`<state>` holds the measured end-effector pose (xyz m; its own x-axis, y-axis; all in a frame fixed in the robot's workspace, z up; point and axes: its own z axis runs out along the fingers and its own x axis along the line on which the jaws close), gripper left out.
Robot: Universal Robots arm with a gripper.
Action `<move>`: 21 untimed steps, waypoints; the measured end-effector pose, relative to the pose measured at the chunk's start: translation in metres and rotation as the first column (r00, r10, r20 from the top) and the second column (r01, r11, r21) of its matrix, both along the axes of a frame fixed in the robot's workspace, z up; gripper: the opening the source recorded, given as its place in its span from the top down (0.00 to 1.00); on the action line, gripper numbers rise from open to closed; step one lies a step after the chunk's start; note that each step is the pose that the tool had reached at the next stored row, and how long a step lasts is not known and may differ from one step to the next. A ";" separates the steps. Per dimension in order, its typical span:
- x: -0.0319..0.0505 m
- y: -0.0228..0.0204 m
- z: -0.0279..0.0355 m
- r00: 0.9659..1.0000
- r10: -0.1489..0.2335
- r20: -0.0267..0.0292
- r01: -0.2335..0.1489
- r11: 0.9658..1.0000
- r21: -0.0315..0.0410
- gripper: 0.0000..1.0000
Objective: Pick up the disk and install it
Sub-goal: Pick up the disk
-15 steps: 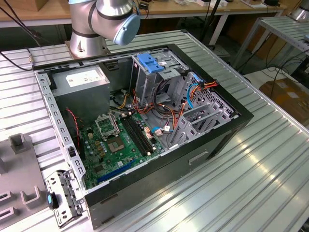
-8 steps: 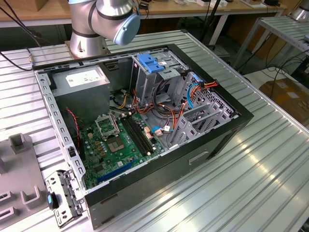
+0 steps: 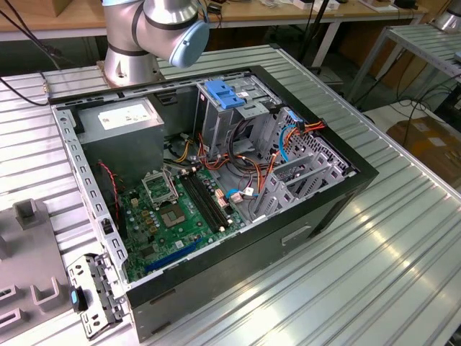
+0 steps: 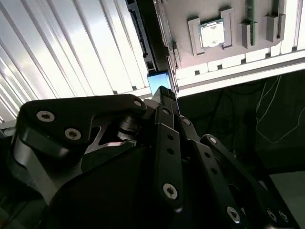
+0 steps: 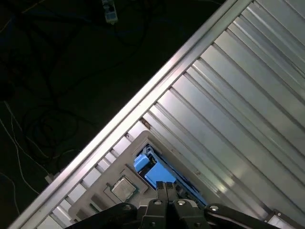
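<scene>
hand (image 5: 167, 187) at disk (image 5: 152, 171), poss. in contact; exterior view: pc case (image 3: 364, 176)

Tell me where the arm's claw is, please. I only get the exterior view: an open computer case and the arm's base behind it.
Observer: In both wrist views the claw hangs over a grey tray that lies on the ribbed table.
Operator: What's in that tray?
Observer: The disk, blue along its edge, sits right at the claw's tip. I cannot tell whether the two touch.
Operator: Anything else there?
Observer: A square silver chip rests in a pocket of the tray, beside the disk.
</scene>
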<state>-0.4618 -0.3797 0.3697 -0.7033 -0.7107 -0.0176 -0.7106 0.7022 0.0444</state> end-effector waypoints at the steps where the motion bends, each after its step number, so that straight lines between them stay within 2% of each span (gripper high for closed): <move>1: 0.0000 0.0000 0.0000 1.000 0.016 0.000 -0.016 1.000 0.000 0.89; 3: 0.0000 0.0000 0.0000 0.999 0.049 0.000 -0.049 0.999 0.000 0.89; 5: 0.0000 0.0000 -0.0001 0.996 0.086 0.000 -0.086 0.996 0.000 0.89; 7: 0.0000 0.0000 0.0000 0.989 0.145 0.000 -0.145 0.989 0.000 0.89; 8: 0.0000 0.0000 -0.0001 0.985 0.173 0.000 -0.173 0.985 0.000 0.89; 11: 0.0000 0.0000 -0.0001 0.975 0.221 0.000 -0.221 0.975 0.000 0.89; 14: 0.0000 0.0000 -0.0001 0.962 0.274 0.000 -0.274 0.962 0.000 0.89; 15: 0.0000 0.0000 -0.0001 0.954 0.298 0.000 -0.298 0.954 0.000 0.89; 16: 0.0000 0.0000 -0.0002 0.950 0.312 0.000 -0.312 0.950 0.000 0.89; 17: 0.0000 0.0000 -0.0002 0.942 0.336 0.000 -0.336 0.942 0.000 0.89; 18: 0.0000 0.0000 -0.0004 0.928 0.373 0.000 -0.373 0.928 0.000 0.89; 19: 0.0000 0.0000 -0.0008 0.911 0.412 0.000 -0.412 0.911 0.000 0.89; 20: 0.0000 0.0000 -0.0010 0.900 0.437 0.000 -0.437 0.900 0.000 0.89; 21: 0.0000 0.0000 -0.0013 0.892 0.452 0.000 -0.452 0.892 0.000 0.89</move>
<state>-0.4617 -0.3797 0.3684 -0.3056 -0.9520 -0.0176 -0.9514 0.3046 0.0443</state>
